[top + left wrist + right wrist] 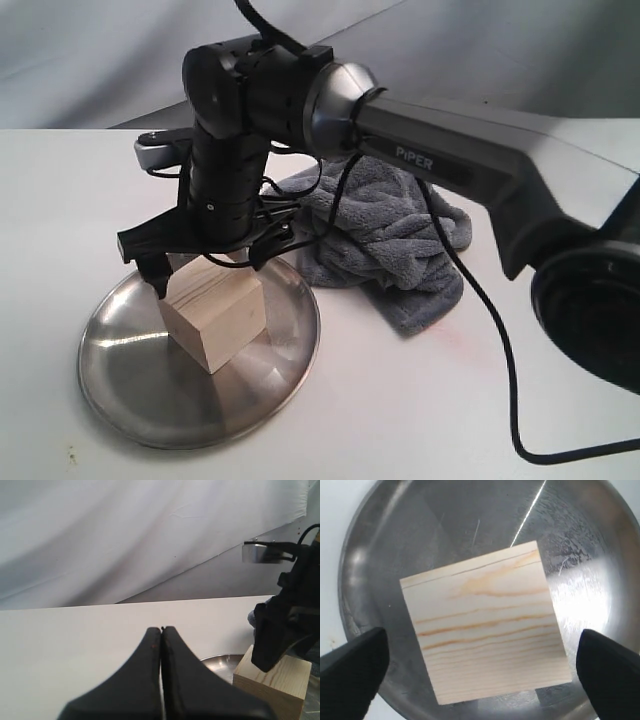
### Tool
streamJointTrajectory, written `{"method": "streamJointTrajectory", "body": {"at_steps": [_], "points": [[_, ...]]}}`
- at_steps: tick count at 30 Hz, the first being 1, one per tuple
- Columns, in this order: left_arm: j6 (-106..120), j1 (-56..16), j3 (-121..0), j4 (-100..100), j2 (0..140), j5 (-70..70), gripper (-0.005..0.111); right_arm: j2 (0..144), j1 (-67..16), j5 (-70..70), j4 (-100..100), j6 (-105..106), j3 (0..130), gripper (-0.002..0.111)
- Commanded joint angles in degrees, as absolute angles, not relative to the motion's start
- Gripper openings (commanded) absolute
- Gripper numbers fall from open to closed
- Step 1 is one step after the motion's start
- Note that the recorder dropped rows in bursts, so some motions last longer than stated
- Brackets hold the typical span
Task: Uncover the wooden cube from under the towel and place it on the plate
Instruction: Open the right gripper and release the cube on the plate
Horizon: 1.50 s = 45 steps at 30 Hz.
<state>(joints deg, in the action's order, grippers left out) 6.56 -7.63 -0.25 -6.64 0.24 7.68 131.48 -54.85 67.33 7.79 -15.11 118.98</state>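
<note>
- Wooden cube point(212, 320) sits flat on the plate point(130, 400), a little far of its centre, grain lines on its top face, fully uncovered.
- Plate rests on the white table point(60, 200), near left in the scene.
- Towel point(390, 240) lies crumpled on the table, right of and beyond the plate, just beside its far right rim.
- Right gripper point(205, 265) hangs directly over the cube, claw spread wide; in the right wrist view a black finger stands on each side of the block, clear of it, gripping nothing.
- Left gripper point(161, 645) is high over bare table left of the plate, claw pressed together with nothing between.
</note>
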Motion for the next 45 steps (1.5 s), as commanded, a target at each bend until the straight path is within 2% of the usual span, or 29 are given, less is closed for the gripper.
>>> {"method": "streamJointTrajectory", "body": {"at_steps": [1,5,12,17,23,36,45], "points": [[6.4,-7.9,0.0,-6.7,0.0,7.5,0.0,128.6,-54.9,67.9,6.3,-15.4,119.4,0.091],[6.4,-7.9,0.0,-6.7,0.0,7.5,0.0,127.8,-54.9,70.0,2.5,-15.4,119.2,0.078],[6.4,-7.9,0.0,-6.7,0.0,7.5,0.0,127.6,-56.1,70.0,-4.7,-15.3,119.1,0.025],[6.4,-7.9,0.0,-6.7,0.0,7.5,0.0,127.6,-57.2,70.0,-7.9,-15.3,119.1,0.001],[6.4,-7.9,0.0,-6.7,0.0,7.5,0.0,126.4,-57.3,70.0,-8.9,-15.4,115.9,0.0],[6.4,-7.9,0.0,-6.7,0.0,7.5,0.0,111.0,-57.3,53.9,-9.2,-18.7,87.0,0.0],[6.4,-7.9,0.0,-6.7,0.0,7.5,0.0,99.3,-57.2,46.9,-13.1,-22.4,71.3,0.0]]}}
